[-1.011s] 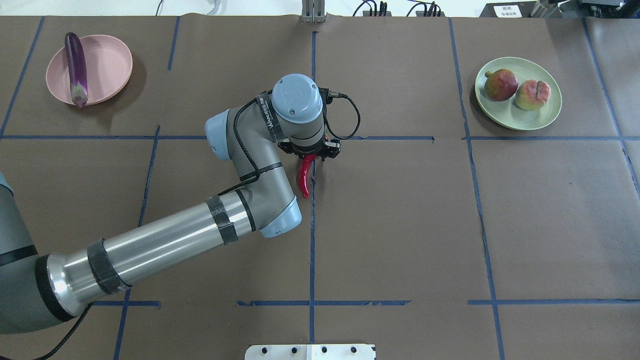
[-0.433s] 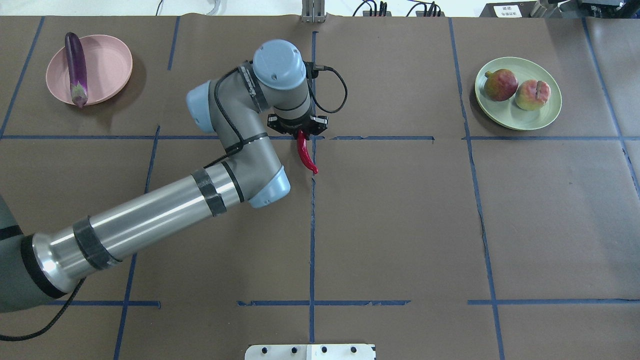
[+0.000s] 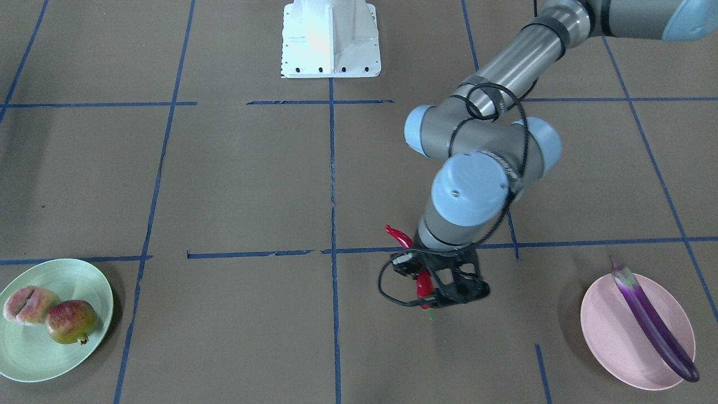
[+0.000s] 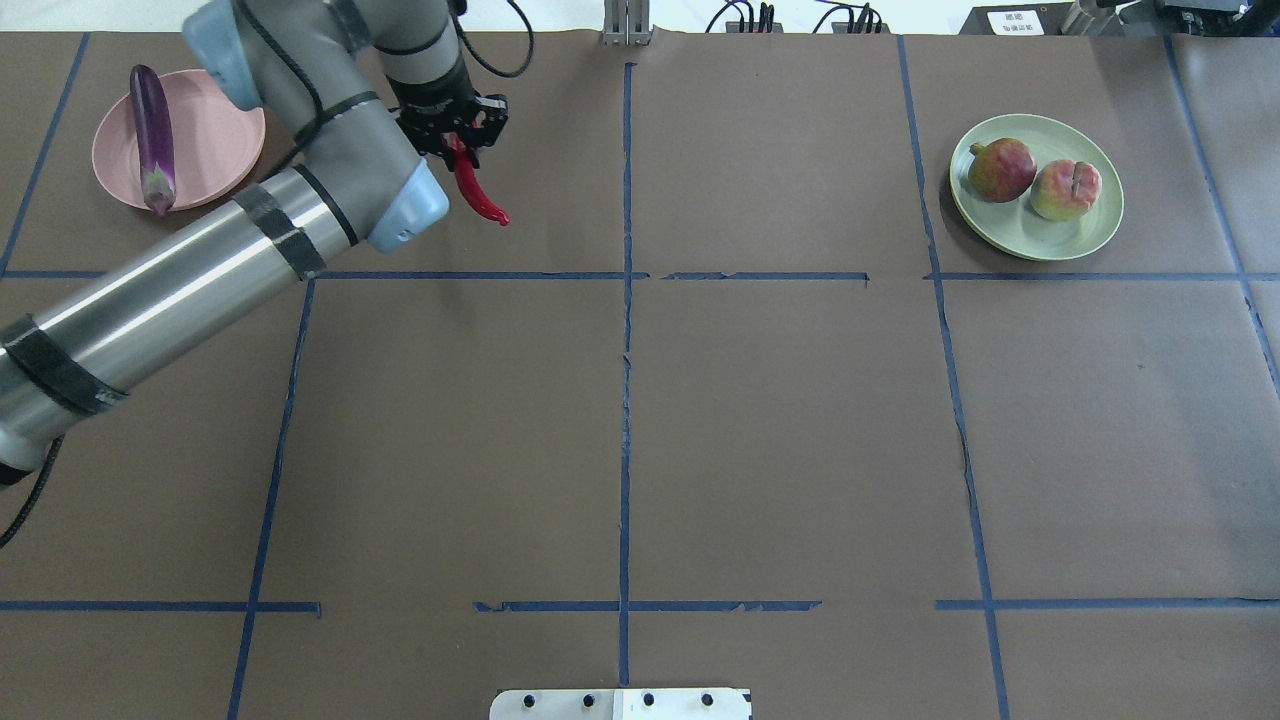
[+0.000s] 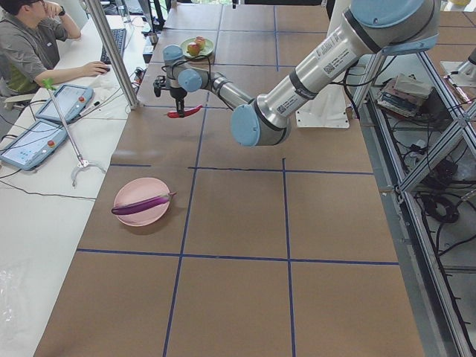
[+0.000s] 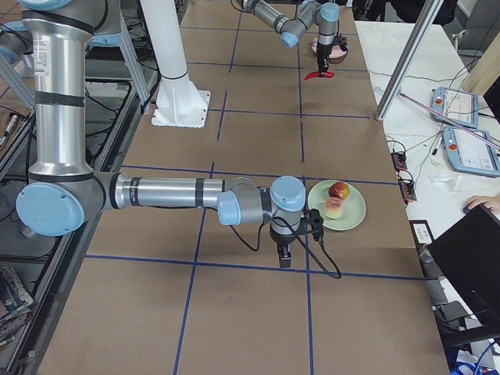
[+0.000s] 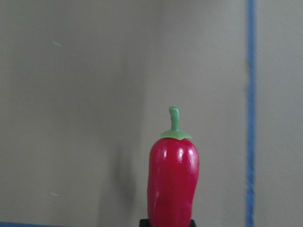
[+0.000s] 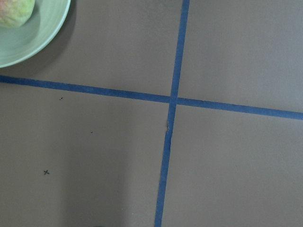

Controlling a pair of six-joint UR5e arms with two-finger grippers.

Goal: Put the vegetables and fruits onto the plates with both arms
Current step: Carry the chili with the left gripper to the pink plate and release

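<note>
My left end effector (image 4: 455, 140) is clamped on the red chili pepper (image 4: 478, 196) near its stem, carrying it above the bench, still well away from the pink plate (image 4: 220, 125). The eggplant (image 4: 152, 135) lies along that plate's far side, leaving room. I cannot tell the grip of the right end effector (image 6: 283, 256).

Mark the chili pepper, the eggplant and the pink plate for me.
chili pepper (image 4: 470, 190): overhead exterior view, middle of its red body, below the stem end.
eggplant (image 4: 152, 132): overhead exterior view, middle of its purple body.
pink plate (image 4: 215, 130): overhead exterior view, bare inner surface to the right of the eggplant.
</note>
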